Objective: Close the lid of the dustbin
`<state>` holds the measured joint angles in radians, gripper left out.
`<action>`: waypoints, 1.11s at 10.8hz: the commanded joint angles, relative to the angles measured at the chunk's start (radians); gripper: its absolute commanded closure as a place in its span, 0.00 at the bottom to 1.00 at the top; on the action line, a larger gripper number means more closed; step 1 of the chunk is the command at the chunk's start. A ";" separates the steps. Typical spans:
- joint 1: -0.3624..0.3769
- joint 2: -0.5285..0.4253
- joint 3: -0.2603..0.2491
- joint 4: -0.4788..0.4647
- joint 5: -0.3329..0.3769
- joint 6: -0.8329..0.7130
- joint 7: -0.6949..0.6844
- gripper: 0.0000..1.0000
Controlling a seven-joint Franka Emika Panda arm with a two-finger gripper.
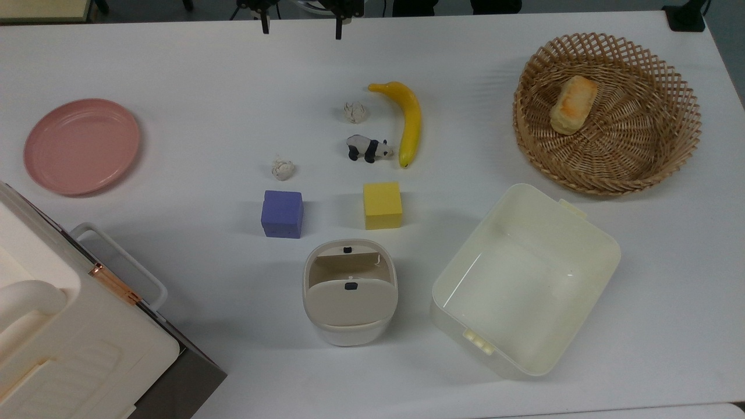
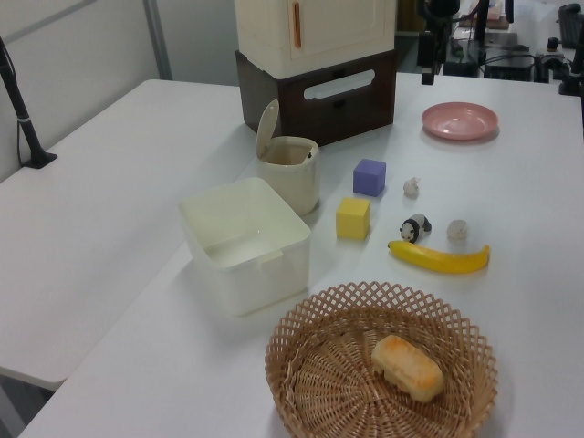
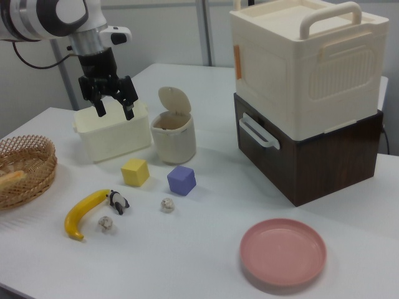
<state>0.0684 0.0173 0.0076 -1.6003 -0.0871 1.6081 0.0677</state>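
The small cream dustbin (image 1: 326, 331) stands near the front of the white table, between the purple cube and the big tub. Its beige lid (image 1: 351, 302) with a small black tab stands raised from the rear hinge, nearly upright (image 2: 266, 128), leaving the bin's mouth open (image 3: 174, 137). My gripper (image 1: 301, 26) hangs high over the table's far edge at the top view's top, well away from the bin. In the right view the gripper (image 3: 115, 109) is open, fingers pointing down and spread wide, with nothing between them.
A purple cube (image 1: 282, 213) and a yellow cube (image 1: 382, 205) sit just beyond the bin. Further off lie a banana (image 1: 409, 122), a toy panda (image 1: 368, 148) and two paper balls (image 1: 283, 169). Cream tub (image 1: 524, 279), wicker basket (image 1: 605, 113), pink plate (image 1: 81, 145), big case (image 1: 70, 337).
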 commanded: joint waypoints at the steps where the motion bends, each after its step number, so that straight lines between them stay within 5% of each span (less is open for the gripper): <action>1: 0.004 0.003 0.005 0.008 0.018 0.016 0.009 0.00; 5: 0.004 0.009 0.006 0.008 0.020 0.065 0.009 0.00; 6: 0.004 0.007 0.006 0.008 0.020 0.065 0.009 0.20; 9: 0.004 0.009 0.006 0.008 0.020 0.065 -0.044 1.00; 12: 0.004 0.006 0.006 0.008 0.020 0.064 -0.069 1.00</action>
<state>0.0694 0.0220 0.0144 -1.5970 -0.0868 1.6600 0.0270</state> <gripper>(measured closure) 0.837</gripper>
